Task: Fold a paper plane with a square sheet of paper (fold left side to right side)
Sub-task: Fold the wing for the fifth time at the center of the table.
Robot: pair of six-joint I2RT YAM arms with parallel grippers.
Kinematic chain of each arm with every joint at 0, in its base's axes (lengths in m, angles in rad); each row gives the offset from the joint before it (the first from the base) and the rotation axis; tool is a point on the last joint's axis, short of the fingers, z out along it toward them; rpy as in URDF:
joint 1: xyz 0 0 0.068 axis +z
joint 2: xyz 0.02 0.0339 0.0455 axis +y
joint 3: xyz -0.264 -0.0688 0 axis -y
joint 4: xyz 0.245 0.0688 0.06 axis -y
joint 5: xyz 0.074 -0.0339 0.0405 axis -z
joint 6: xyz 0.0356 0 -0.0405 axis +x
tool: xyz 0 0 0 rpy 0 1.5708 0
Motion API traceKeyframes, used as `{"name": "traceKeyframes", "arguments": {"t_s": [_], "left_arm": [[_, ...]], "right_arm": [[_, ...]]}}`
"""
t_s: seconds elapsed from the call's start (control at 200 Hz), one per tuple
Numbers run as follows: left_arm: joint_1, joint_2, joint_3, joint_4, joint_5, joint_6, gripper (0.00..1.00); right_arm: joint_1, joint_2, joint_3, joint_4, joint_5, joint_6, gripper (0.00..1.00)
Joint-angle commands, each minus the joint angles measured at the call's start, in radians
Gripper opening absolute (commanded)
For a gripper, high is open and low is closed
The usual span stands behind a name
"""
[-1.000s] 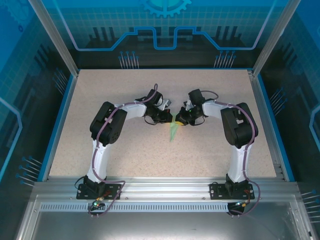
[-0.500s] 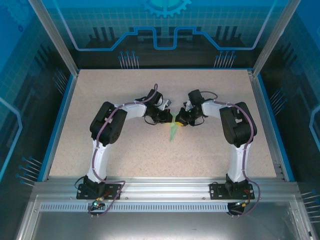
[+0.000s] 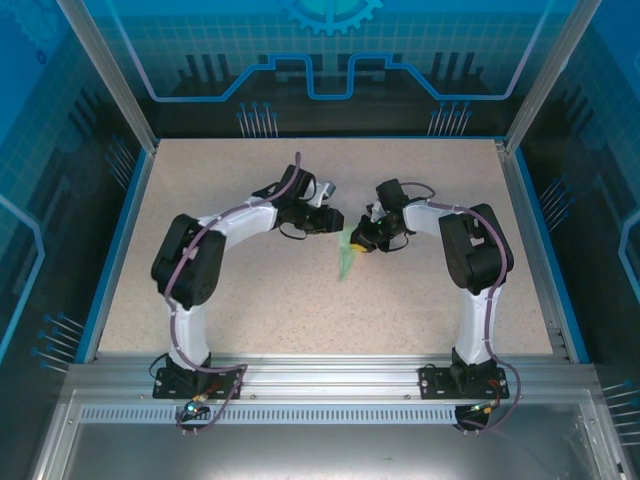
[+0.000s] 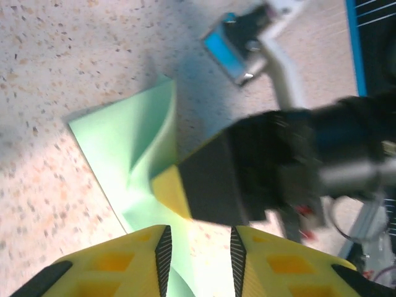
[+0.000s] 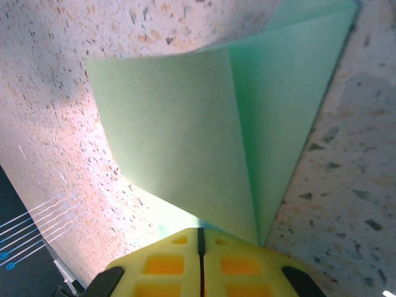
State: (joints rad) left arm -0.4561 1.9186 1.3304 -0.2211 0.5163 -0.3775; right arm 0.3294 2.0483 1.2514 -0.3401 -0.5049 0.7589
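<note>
While left end effector (image 4: 198,250) gapes, right end effector (image 5: 199,238) presses paper (image 5: 185,124) down.

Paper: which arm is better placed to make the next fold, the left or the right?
Left, probably. The right end effector is shut and presses the paper down, while the left end effector is open, grips nothing, and hovers close over the paper, free to fold.

The paper plane (image 3: 346,262) lies on the table (image 3: 270,300), with the shut tips of the right gripper (image 3: 357,245) resting on it. The left gripper (image 3: 332,222) stands just beside the plane, facing the right one.
</note>
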Motion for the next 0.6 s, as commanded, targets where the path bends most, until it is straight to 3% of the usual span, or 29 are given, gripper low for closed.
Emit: {"name": "traceKeyframes", "arguments": {"t_s": [0.0,0.15,0.275,0.59], "left_arm": [[-0.04,-0.083,-0.111,0.036,0.047,-0.049,0.32],[-0.116,-0.118,-0.216,0.161,0.108,-0.151,0.3],[-0.165,-0.09,-0.207,0.177,0.108,-0.171,0.3],[-0.17,0.025,-0.148,0.127,0.073,-0.141,0.31]], "right_arm": [[0.014,0.053,-0.024,-0.049,0.045,-0.009,0.07],[0.014,0.056,-0.024,-0.049,0.04,-0.01,0.07],[0.013,0.058,-0.02,-0.048,0.039,-0.013,0.07],[0.015,0.055,-0.021,-0.05,0.04,-0.012,0.07]]}}
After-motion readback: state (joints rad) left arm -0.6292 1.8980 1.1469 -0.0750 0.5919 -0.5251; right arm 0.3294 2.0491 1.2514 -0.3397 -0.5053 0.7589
